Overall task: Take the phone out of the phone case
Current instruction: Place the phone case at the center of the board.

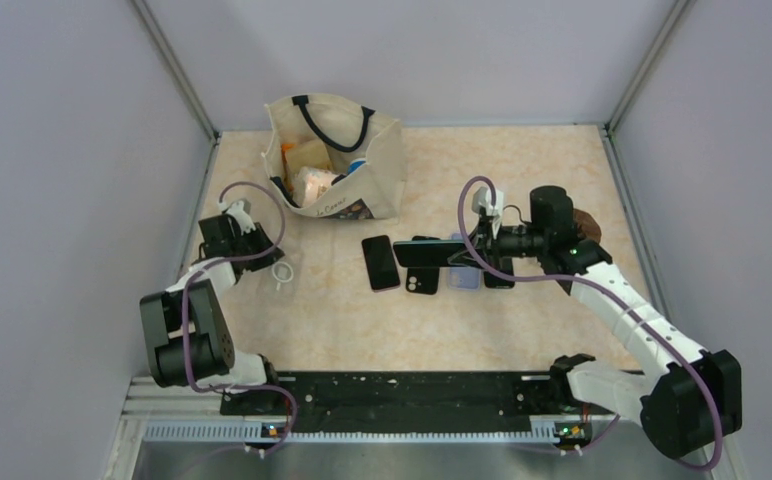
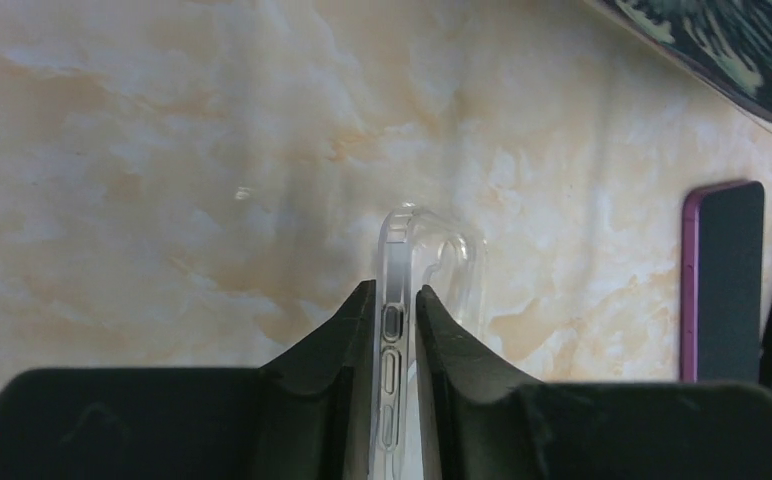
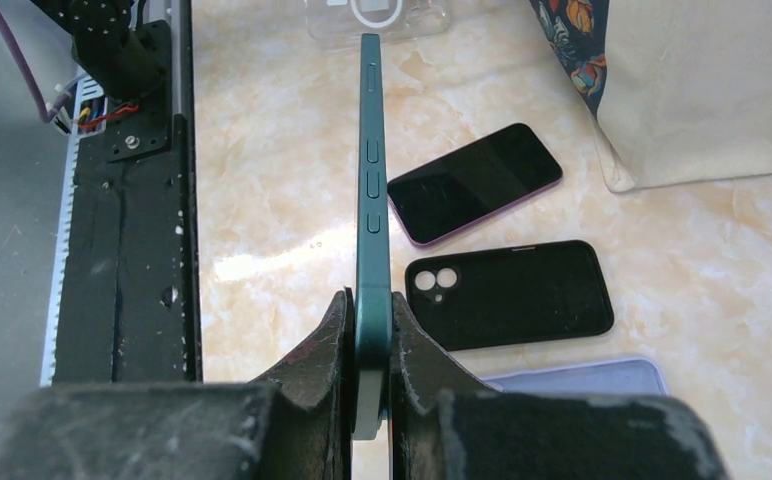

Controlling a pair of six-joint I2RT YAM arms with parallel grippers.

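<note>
Phone (image 3: 370,170), dark teal and bare, stands on its long edge in the air, pinched at its near end between the fingers of the right gripper (image 3: 370,300), which are pressed flat against its two faces. In the top view the phone (image 1: 428,253) sticks out from that gripper (image 1: 477,250) toward 9 o'clock, above the table (image 1: 532,170).

The clear case (image 2: 457,268) is well apart from the phone, at about 9 o'clock of it. It is empty and also on edge, and the left gripper (image 2: 397,295) is closed on one of its side walls.

The right wrist view shows what the top view cannot: three side buttons on the phone's edge, and the clear case (image 3: 377,15) at 12 o'clock beyond the phone's far tip, with a white ring on its back. It also shows the things lying flat at 3 o'clock of the phone:
- a purple phone (image 3: 474,183), screen up
- a black piece (image 3: 507,293) with two camera lenses; whether it is a case or a cased phone I cannot tell
- a lilac case (image 3: 582,375), nearest the fingers

The left wrist view gives the button cut-outs in the clear wall. Only the top view shows the whole tote bag (image 1: 337,155), at 11 o'clock of the phone.
</note>
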